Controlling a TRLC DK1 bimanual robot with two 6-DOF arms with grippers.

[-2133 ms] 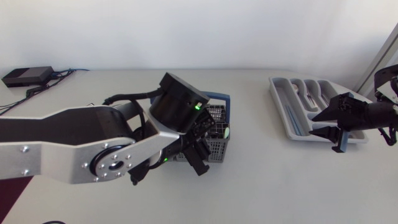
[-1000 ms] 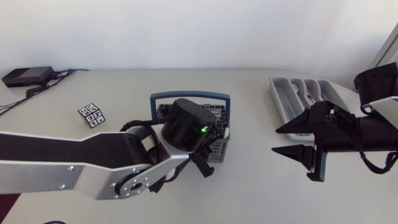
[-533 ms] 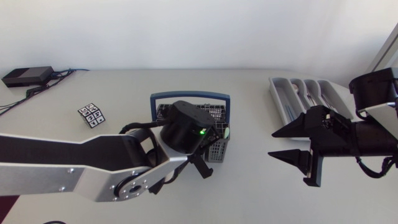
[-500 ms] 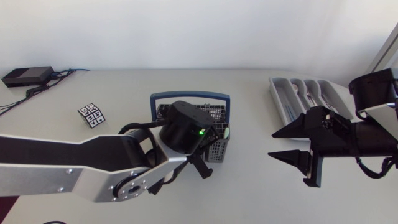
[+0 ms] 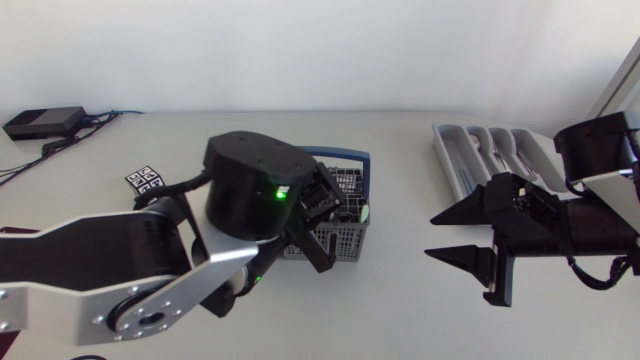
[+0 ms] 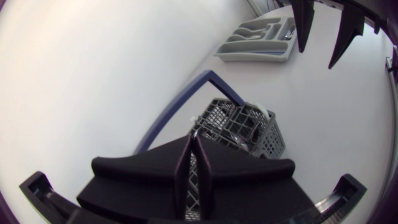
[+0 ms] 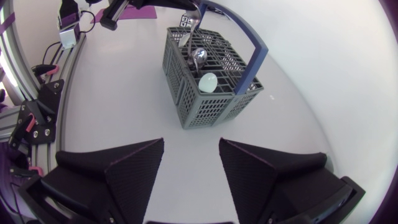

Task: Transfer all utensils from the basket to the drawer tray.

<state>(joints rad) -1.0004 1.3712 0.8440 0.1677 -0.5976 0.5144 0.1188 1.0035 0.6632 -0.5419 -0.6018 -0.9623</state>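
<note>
In the head view, the basket [image 5: 350, 238] sits at centre frame with utensils standing in it, and the tray [image 5: 470, 190] lies at upper right. The left gripper [image 5: 322, 258] hangs over the basket's near side, placed, I judge, to draw a utensil upward. The right gripper [image 5: 432, 235] waits wide open between basket and tray, probably to take a handover.

In the left wrist view, the left gripper [image 6: 194, 135] has its fingers pressed together. I cannot tell whether anything thin is pinched there. The basket [image 6: 267, 134] lies just ahead, with the tray [image 6: 249, 56] well beyond it.

In the right wrist view, the right gripper [image 7: 191, 143] is spread and empty, facing the basket [image 7: 205, 106]. A spoon [image 7: 199, 56] stands inside the basket.
</note>
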